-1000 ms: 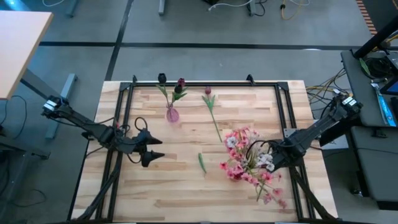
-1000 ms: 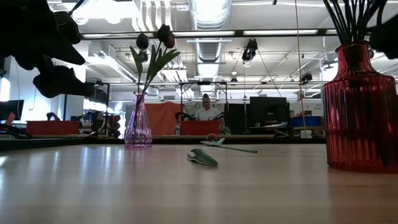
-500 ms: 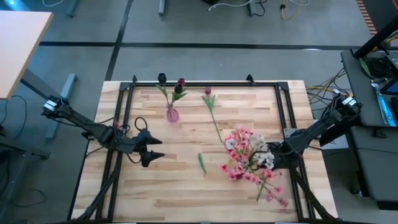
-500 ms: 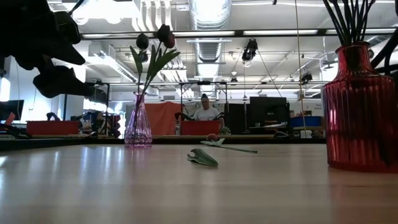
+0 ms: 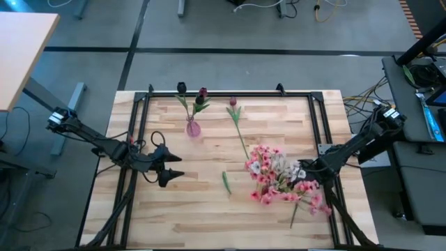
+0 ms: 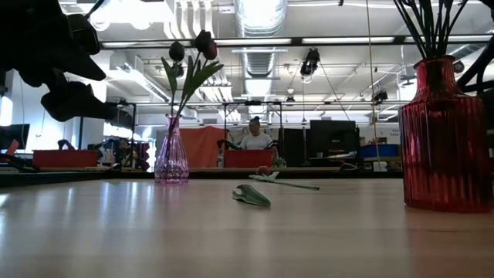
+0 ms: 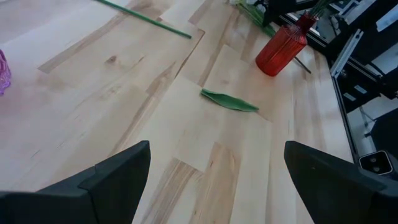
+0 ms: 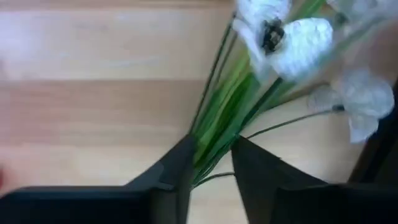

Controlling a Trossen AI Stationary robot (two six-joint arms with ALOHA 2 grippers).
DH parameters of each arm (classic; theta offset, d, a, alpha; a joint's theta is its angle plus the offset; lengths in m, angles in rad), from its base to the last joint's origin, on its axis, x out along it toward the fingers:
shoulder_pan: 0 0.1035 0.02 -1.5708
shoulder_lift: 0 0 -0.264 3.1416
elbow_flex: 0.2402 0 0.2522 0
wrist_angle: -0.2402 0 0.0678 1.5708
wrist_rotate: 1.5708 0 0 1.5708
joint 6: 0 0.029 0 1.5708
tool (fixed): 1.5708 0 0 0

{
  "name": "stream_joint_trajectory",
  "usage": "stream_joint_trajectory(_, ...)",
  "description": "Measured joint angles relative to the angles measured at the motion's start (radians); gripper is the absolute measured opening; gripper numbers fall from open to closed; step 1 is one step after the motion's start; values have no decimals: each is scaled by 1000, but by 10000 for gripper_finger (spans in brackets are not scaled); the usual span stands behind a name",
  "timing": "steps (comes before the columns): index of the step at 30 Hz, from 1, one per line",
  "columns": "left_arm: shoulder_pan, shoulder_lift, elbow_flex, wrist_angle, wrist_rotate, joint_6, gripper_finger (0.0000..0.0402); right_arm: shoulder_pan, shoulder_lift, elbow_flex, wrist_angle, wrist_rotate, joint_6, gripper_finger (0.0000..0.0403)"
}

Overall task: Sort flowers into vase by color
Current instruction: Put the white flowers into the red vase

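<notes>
White flower stems pinched in the right gripper, beside the red vase.

Right gripper (image 8: 211, 163), at the near right of the table (image 5: 174, 216), has its fingers clamped on the green stems of the white flowers beside the pink spray (image 5: 282, 180), whose stems stand in the red vase (image 6: 444, 135). Left gripper (image 5: 173, 168) hovers at near left, fingers spread, holding nothing. A loose leaf (image 5: 226, 183) lies between them. Farther off a tulip (image 5: 237, 118) lies flat; three tulips (image 6: 193, 48) stand in the purple vase (image 5: 193, 128).

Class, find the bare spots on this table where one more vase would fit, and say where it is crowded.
Bare: wood between the purple vase and the loose leaf; the near edge below the left gripper. Crowded: around the pink spray, where the right gripper works.
</notes>
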Motion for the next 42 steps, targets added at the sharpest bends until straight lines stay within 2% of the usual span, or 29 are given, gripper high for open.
stream_joint_trajectory(7, 0, 0, 0, -1, 0, 0, 352, 0, 0, 37, -16, 1, -42, 15)
stream_joint_trajectory(12, 0, 0, 0, -2, 1, 0, 352, 0, 0, 81, -101, 1, -64, 13)
stream_joint_trajectory(18, 0, 0, 0, -2, 2, -2, 352, 0, -6, 204, -347, 10, -99, 13)
stream_joint_trajectory(26, 0, 0, 0, 0, 2, -8, 352, 0, -42, 390, -585, 96, -109, 13)
stream_joint_trajectory(34, 0, 0, 0, 2, 2, -12, 352, 0, -52, 600, -803, 235, -111, 12)
stream_joint_trajectory(38, 0, 2, 0, 14, 3, -8, 352, 0, -67, 695, -798, 403, -171, 12)
stream_joint_trajectory(42, -8, 7, 0, 92, 6, 46, 352, 0, -74, 781, -798, 595, -248, 12)
